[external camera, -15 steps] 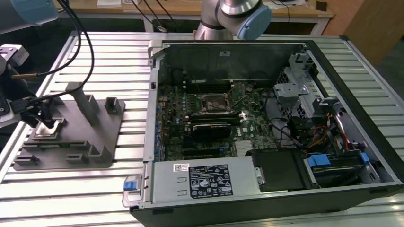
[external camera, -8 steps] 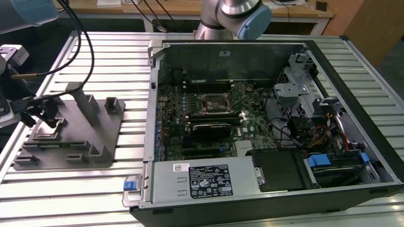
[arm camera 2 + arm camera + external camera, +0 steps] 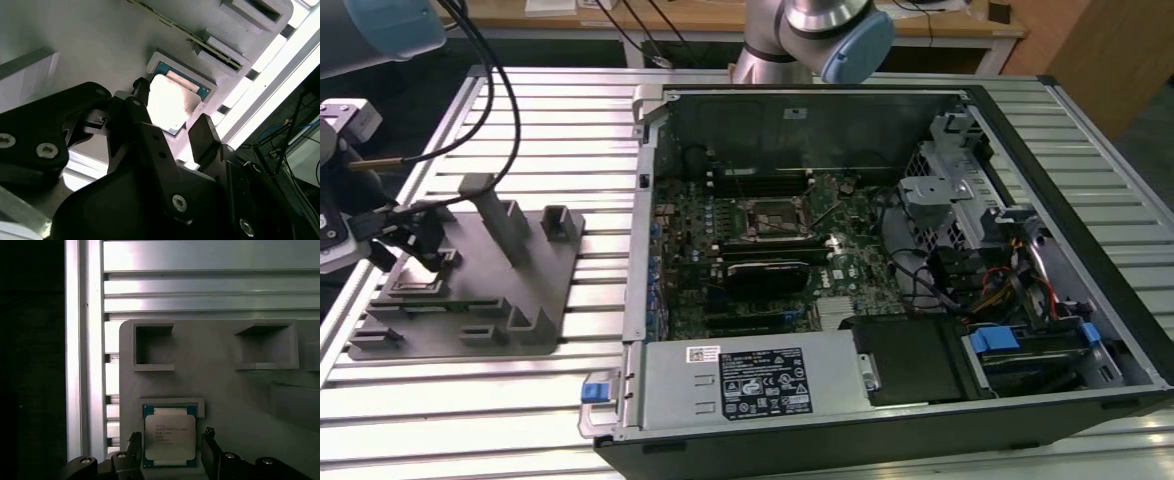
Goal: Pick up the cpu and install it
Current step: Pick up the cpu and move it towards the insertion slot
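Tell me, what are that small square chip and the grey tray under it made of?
The chip seems topped with silver metal, glaring under the light; its thin rim looks like greenish circuit board. The tray is probably matte grey plastic: dull, even, with moulded pockets.

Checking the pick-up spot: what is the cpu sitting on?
The cpu lies flat in a shallow framed recess of the grey fixture, fingers flanking it. Its underside and the recess floor are covered by the chip.

exterior high, wide; both wrist views near cpu (image 3: 169,441)
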Motion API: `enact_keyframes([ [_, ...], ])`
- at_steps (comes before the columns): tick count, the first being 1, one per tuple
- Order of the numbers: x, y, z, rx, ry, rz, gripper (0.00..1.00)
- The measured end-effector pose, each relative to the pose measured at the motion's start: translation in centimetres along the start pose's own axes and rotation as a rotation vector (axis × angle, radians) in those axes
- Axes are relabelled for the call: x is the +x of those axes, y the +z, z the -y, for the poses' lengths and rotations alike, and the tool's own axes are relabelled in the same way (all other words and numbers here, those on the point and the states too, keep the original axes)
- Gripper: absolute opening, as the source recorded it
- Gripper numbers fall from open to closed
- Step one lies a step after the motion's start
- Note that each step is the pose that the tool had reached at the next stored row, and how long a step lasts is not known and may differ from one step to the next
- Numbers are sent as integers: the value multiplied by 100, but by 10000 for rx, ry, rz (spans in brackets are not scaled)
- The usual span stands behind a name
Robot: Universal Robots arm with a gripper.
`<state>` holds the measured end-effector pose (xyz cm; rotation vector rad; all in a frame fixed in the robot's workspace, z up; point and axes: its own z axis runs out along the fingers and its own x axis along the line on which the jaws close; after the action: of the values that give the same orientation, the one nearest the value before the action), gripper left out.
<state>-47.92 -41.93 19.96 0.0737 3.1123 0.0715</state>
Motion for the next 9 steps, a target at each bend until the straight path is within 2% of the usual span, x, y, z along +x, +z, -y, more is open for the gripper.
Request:
enact_keyframes([
  [9,2,59,-1,0,0,1,59],
])
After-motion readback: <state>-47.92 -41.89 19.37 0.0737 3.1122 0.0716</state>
